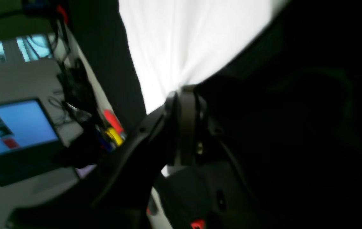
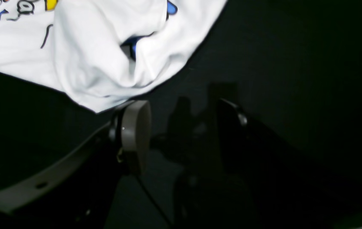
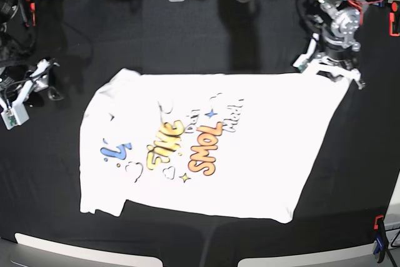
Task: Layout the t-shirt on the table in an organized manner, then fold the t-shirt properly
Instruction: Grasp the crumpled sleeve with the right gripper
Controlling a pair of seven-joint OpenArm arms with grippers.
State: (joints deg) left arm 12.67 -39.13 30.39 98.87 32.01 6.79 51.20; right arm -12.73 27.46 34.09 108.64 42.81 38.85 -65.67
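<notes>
White cotton fans out from the left gripper (image 1: 184, 95), whose jaws are pinched together on a corner of the t-shirt (image 3: 206, 148); in the blurred left wrist view the cloth seems drawn into taut pleats running away from the fingertips. The shirt lies print-up across the table (image 3: 187, 42), its hem corner at this gripper and the rest stretching away from it toward the other arm. The right gripper (image 2: 184, 127) stands with its jaws well apart and nothing between them, over bare black cloth. A crumpled white fold of the shirt lies just ahead of its grey pad (image 2: 134, 133), at the pad's tip, though contact cannot be told.
</notes>
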